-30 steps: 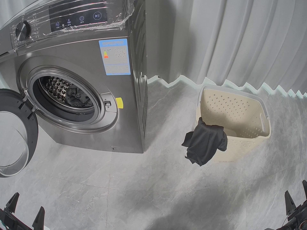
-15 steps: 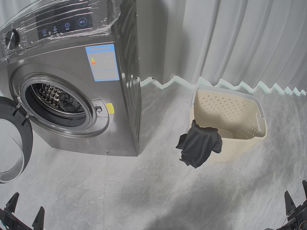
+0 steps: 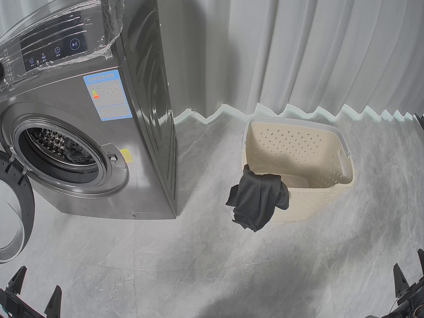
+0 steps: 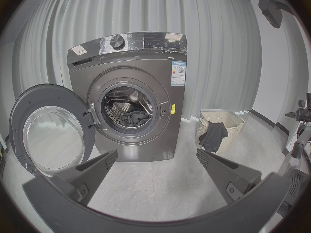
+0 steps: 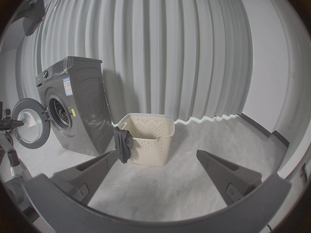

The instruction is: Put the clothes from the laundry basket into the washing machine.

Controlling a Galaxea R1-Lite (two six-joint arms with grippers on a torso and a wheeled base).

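You've got a pale pleated curtain (image 3: 309,45) across the whole back wall, w/ grey marble-look floor (image 3: 198,252) in front of it. The washing machine (image 3: 141,124) stands on that floor at your robot's front-left, its back toward the curtain and clear film over the control panel. Its round door (image 4: 51,130) is swung wide open to the L, so the drum mouth is exposed. R of the washer, w/ bare floor btwn them, sits the cream laundry basket (image 3: 300,149). It's upright, w/ perforated walls, close to the curtain hem. One dark garment (image 3: 256,197) is draped over the basket's near-left rim corner, most of it hanging down the outside. You can't tell whether its lower end touches the floor. A smaller bunch of dark clothes (image 4: 132,117) lies at the bottom of the drum. Your L gripper (image 4: 156,152) sits low at front-left, facing the washer, fingers spread wide and empty. Your R gripper (image 5: 156,153) sits low at front-right, facing the basket, fingers also wide and empty. Both are well apart from basket and washer.
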